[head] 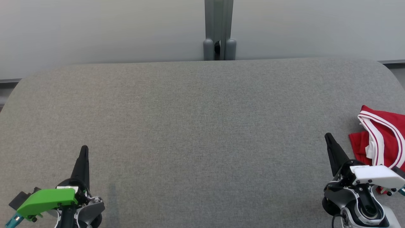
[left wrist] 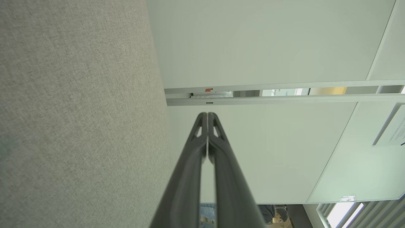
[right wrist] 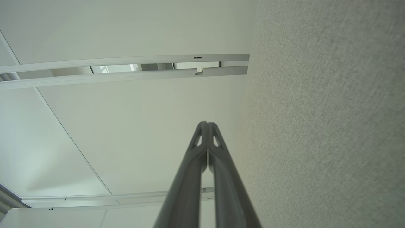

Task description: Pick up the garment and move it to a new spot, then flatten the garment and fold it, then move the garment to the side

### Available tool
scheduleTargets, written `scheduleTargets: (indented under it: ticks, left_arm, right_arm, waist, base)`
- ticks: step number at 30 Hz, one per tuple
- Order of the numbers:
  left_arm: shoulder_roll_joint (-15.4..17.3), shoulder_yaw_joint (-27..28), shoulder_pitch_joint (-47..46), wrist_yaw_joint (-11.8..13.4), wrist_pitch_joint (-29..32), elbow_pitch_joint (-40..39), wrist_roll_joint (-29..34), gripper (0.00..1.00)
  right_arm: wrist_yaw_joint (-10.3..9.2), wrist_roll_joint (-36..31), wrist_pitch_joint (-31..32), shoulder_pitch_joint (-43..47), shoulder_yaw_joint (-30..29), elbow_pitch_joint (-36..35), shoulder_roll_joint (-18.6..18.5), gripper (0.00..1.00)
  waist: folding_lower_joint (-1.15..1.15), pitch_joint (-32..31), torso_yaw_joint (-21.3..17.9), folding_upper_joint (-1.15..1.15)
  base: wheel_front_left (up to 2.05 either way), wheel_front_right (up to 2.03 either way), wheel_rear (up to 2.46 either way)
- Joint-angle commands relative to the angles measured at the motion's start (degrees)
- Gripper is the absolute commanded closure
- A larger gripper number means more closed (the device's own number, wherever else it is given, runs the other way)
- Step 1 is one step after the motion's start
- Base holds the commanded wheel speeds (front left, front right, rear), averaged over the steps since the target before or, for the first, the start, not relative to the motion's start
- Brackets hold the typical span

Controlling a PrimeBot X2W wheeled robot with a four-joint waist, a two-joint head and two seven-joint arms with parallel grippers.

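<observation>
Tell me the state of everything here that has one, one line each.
garment: folded, lying on the table at the robot's right, not held.
left end effector: shut, holding nothing.
right end effector: shut, holding nothing, fingers beside the garment.

A red garment with white striped trim (head: pixel 384 139) lies on the grey fabric-covered table (head: pixel 202 126), at its right edge and towards the near side. The right gripper with long dark fingers (head: pixel 328 136) is just left of the garment, its tips apart from it. The left gripper (head: pixel 84 148) is over the table's near left part, well apart from the garment. A grey upright post (head: pixel 219 28) stands behind the middle of the table's far edge, against a pale wall panel (head: pixel 95 28).
</observation>
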Motion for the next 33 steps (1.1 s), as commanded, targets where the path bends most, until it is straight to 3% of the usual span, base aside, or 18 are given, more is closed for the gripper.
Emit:
scheduleTargets:
  ticks: [1, 33]
  left_arm:
    - [0.4, 0.2, -0.7, -0.3, 0.2, -0.2, -0.2, 1.0]
    - [0.4, 0.2, -0.7, -0.3, 0.2, -0.2, -0.1, 1.0]
  right_arm:
    - [0.02, 0.4, 0.2, 0.5, -0.1, -0.3, -0.3, 1.0]
    - [0.02, 0.4, 0.2, 0.5, -0.1, -0.3, -0.2, 1.0]
  waist:
    - [0.0, 0.0, 0.0, 0.0]
    - [0.0, 0.0, 0.0, 0.0]
  base:
    - [0.0, 0.0, 0.0]
    - [0.0, 0.0, 0.0]
